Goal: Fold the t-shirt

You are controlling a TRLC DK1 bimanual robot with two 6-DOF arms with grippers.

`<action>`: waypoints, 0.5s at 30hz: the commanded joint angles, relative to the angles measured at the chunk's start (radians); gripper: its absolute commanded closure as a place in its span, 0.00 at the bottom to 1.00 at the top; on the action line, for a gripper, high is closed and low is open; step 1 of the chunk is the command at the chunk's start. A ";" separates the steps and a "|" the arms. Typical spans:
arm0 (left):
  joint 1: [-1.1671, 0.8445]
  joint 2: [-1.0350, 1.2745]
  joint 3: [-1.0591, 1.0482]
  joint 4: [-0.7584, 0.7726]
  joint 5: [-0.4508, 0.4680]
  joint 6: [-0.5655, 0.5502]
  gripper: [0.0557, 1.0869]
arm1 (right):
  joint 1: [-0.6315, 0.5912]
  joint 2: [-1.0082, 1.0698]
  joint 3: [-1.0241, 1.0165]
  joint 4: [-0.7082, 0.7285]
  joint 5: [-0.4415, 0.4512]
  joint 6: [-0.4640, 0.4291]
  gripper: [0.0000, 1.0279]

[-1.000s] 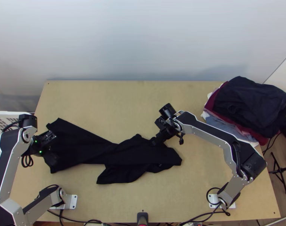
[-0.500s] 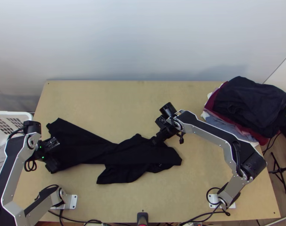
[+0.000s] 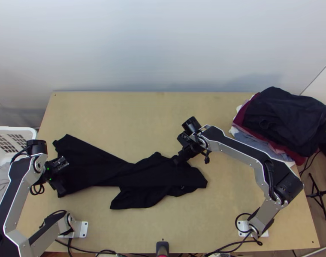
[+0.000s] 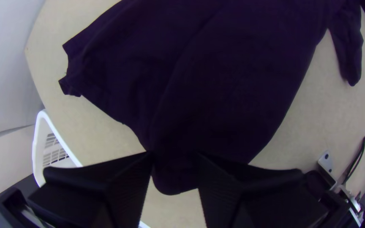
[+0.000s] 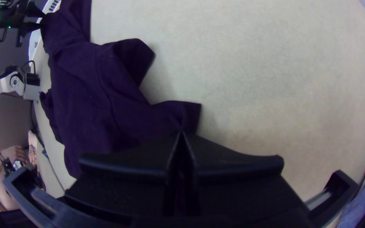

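A black t-shirt (image 3: 92, 169) lies stretched sideways across the table's left and middle, bunched and creased, with an uneven outline. At its left end is my left gripper (image 3: 59, 187). The left wrist view shows that gripper (image 4: 174, 162) open, a rounded edge of the t-shirt (image 4: 229, 80) lying between its parted fingers. On the shirt's right part, by its upper edge, rests my right gripper (image 3: 176, 161). In the right wrist view the right gripper (image 5: 181, 134) is shut on a bit of the t-shirt (image 5: 102, 97) near a pointed corner.
A pile of folded clothes (image 3: 287, 122) lies at the table's right back corner. Beyond the left edge stands a white basket (image 3: 13, 128). Bare tabletop (image 3: 141, 120) stretches behind the shirt. A person's hand (image 5: 13, 154) shows in the right wrist view's background.
The left arm has shifted a little to the right, over the shirt's left end, uncovering more of the basket. The right arm and most of the shirt have kept still.
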 commanded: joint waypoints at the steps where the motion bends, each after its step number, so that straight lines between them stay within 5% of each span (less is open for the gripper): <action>1: 0.016 -0.007 -0.025 0.050 0.002 0.008 0.81 | 0.000 0.006 -0.002 0.001 0.000 -0.003 0.97; 3: 0.026 -0.012 -0.042 0.068 0.001 0.010 0.96 | -0.002 0.006 -0.002 0.001 0.000 -0.003 0.97; 15: 0.181 0.031 0.162 0.001 0.084 0.013 0.96 | -0.028 -0.095 0.054 -0.040 0.000 0.001 0.97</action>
